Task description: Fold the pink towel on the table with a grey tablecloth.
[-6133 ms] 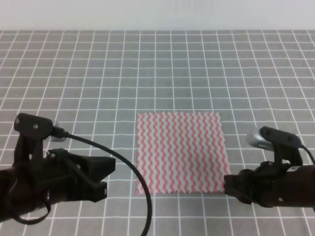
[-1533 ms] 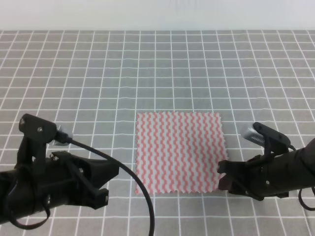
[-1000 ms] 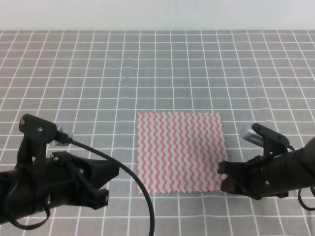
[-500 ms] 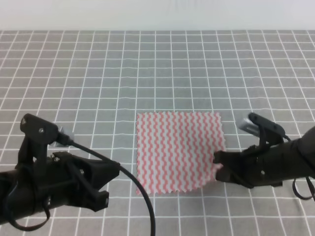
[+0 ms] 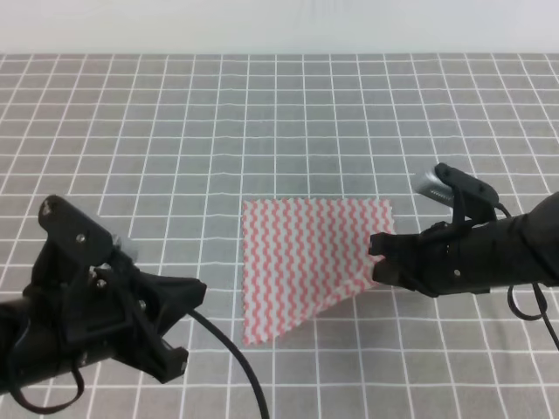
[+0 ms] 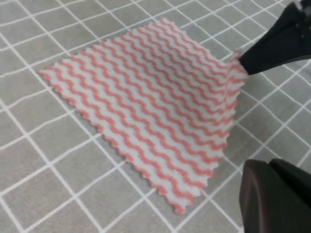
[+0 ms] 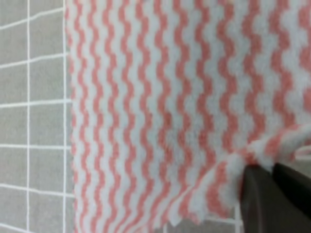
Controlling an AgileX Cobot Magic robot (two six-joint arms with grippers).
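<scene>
The pink towel lies on the table with a grey tablecloth, slightly right of centre. My right gripper is shut on the towel's near right corner and holds it up off the cloth, so the near edge runs slanted. The right wrist view shows the dark fingertips pinching the striped towel. My left gripper hovers at the near left, apart from the towel. In the left wrist view its fingers lie together at the bottom right, near the towel's closest corner.
Grid-lined grey cloth surrounds the towel on every side. A pale wall runs along the table's far edge. A black cable trails from the left arm across the near part of the table.
The right gripper closed on the towel's near right corner, then lifted it and carried it back toward the far side. The left arm has shifted only a little.
</scene>
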